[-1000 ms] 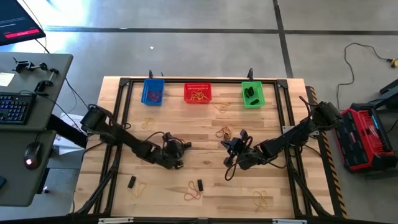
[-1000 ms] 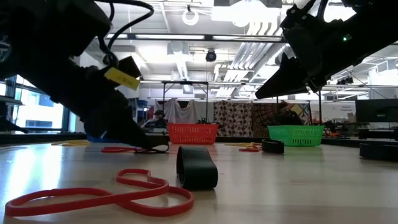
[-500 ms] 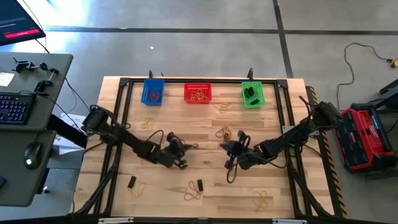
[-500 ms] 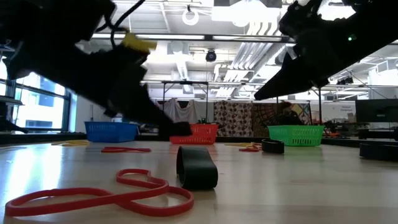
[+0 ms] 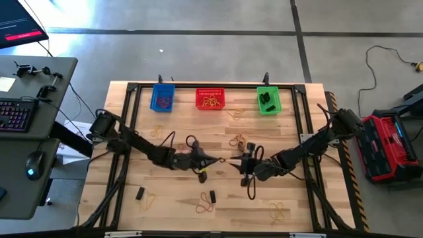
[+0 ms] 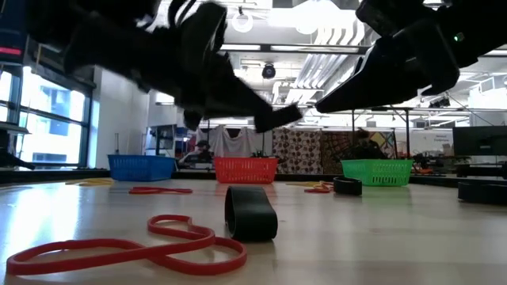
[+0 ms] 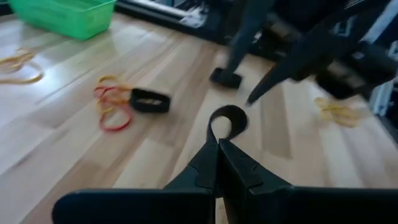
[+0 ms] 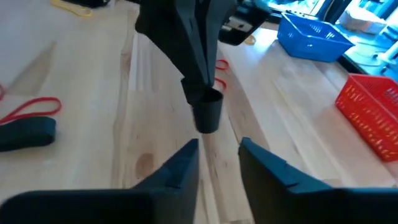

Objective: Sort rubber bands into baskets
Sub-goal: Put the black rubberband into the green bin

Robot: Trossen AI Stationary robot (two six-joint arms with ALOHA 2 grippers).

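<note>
A short thick dark rubber band [image 7: 227,119] is hanging in the air over the middle of the table [image 5: 218,182], pinched by the left gripper [image 7: 217,144]. The right gripper [image 8: 219,149] is facing it, just beside it, fingers spread apart. The baskets [image 5: 210,99] are sitting along the table's far edge.

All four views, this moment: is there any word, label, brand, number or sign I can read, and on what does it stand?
No text can be read in any view.
Monitor at the high view's top left corner: red band with lines of text, too small to read.
Red case on the floor right of the table: no legible marking.
Baskets, rubber bands, table: no print visible.
</note>
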